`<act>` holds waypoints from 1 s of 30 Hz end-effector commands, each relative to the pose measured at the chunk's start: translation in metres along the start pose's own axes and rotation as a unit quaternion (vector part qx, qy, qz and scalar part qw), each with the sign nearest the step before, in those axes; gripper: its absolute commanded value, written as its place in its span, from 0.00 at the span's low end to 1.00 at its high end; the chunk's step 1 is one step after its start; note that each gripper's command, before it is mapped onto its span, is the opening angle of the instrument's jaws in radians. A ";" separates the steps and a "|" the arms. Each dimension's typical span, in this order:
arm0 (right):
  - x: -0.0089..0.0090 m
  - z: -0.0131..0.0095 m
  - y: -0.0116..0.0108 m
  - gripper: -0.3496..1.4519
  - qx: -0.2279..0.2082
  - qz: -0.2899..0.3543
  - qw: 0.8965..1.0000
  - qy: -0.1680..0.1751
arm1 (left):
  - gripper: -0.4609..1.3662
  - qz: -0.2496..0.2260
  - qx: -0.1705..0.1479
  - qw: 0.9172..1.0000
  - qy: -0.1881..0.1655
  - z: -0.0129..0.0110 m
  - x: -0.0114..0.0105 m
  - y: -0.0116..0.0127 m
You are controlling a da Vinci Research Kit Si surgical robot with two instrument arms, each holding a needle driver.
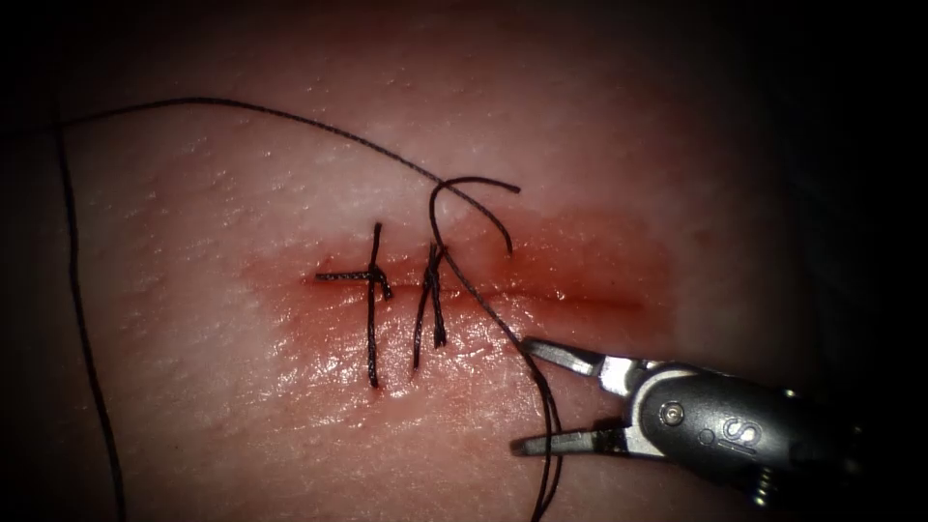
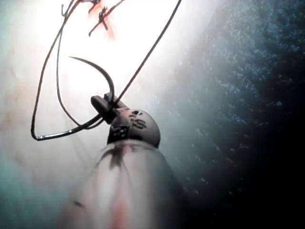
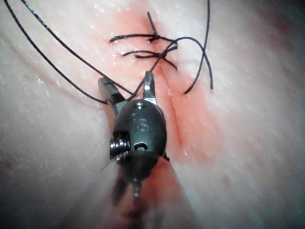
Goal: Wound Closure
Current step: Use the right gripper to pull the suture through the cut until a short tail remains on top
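while straddling the thread point(image 1: 541, 387) with jaws spread wide, right tool point(image 1: 530, 396) grips nothing, just below the cut point(image 1: 541, 295) in the tissue point(image 1: 193, 242). left tool point(image 2: 106, 106), jaws pressed together, pinches the needle point(image 2: 97, 71) near the middle of its curve, clear of the tissue. two stitches point(image 1: 372, 300) tied at the cut's left part; right part unclosed. judged: thread handling for the third stitch. next calls for closing squarely on the strand without snagging the loose tail point(image 1: 483, 208).
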 end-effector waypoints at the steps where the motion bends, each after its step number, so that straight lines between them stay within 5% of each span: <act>1: 0.0000 -0.0003 0.0000 0.37 0.001 0.000 1.000 0.000 | 0.06 0.000 -0.002 1.000 0.000 0.0000 0.0000 0.0000; 2: 0.0001 -0.0004 0.0000 0.20 0.001 0.000 1.000 0.001 | 0.06 0.000 -0.002 1.000 0.000 0.0000 0.0000 0.0000; 5: 0.0003 -0.0007 -0.0001 0.00 0.002 0.000 1.000 0.001 | 0.06 0.000 -0.002 1.000 0.000 0.0000 0.0000 0.0000; 19: 0.0021 -0.0017 -0.0020 0.00 0.015 -0.001 1.000 0.008 | 0.06 -0.003 -0.002 1.000 0.002 0.0006 0.0000 0.0001; 30: 0.0052 0.0005 -0.0082 0.00 0.090 -0.005 0.996 -0.003 | 0.06 -0.001 -0.006 1.000 0.015 0.0027 0.0018 0.0017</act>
